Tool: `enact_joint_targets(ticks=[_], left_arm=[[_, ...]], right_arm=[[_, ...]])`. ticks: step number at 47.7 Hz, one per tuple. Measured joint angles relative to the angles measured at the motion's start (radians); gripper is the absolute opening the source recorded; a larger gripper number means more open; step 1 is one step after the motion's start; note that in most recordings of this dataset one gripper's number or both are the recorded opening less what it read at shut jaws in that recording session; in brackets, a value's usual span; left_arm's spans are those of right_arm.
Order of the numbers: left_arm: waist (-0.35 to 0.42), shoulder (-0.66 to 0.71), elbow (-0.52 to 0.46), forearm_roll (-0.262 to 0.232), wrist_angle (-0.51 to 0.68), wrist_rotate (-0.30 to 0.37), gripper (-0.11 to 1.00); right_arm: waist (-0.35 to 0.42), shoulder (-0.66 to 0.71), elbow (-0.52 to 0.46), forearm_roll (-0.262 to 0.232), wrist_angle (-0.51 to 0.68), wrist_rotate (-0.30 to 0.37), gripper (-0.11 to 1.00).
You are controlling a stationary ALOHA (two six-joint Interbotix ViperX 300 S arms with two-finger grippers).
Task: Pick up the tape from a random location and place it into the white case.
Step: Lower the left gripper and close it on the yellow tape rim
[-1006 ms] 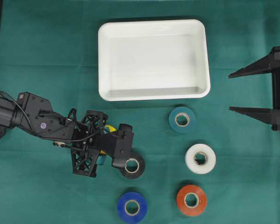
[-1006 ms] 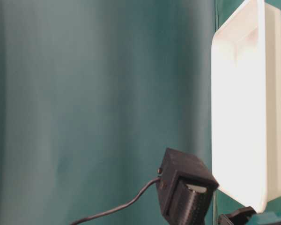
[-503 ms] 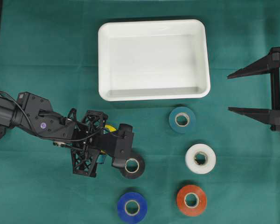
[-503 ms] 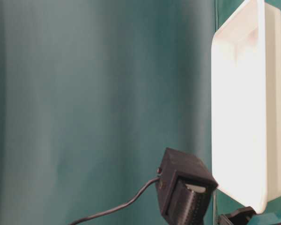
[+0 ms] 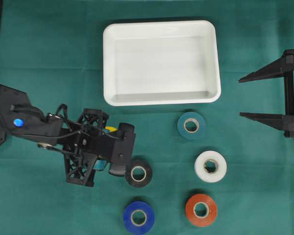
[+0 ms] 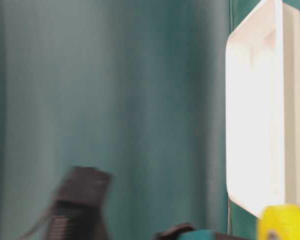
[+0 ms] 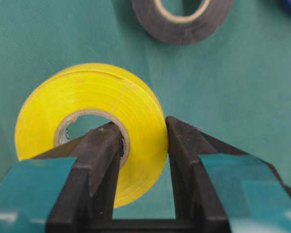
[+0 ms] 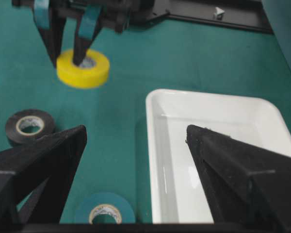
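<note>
My left gripper is shut on a yellow tape roll, one finger inside the core and the other against the outer wall. The roll hangs tilted just over the green cloth; the right wrist view shows the yellow tape roll under the left gripper. From overhead only a sliver of yellow tape roll shows beside the arm. The white case lies empty at the back centre. My right gripper stands open at the right edge, nothing between its fingers.
Several other rolls lie on the cloth: black right beside the left gripper, blue, red, white and teal just in front of the case. The table-level view is blurred by arm motion.
The left arm has shifted left and back, carrying the yellow roll, which now shows at the bottom right of the table-level view. The right arm has not moved.
</note>
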State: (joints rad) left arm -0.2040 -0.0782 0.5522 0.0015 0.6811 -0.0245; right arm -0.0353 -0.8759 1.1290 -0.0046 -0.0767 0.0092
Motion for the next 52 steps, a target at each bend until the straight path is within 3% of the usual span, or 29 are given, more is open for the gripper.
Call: enact_joint_targets(ticks=[27,52], left_arm=[[-0.012,-0.152,-0.207,0.005,0.281,-0.002,0.22],[-0.012,-0.156,-0.213,0.005,0.301,-0.002,0.22]], right_arm=[[0.000,0.002,0.000,0.000,0.003,0.002,0.92],[0.000,0.008,0.000,0.000,0.003,0.002,0.92]])
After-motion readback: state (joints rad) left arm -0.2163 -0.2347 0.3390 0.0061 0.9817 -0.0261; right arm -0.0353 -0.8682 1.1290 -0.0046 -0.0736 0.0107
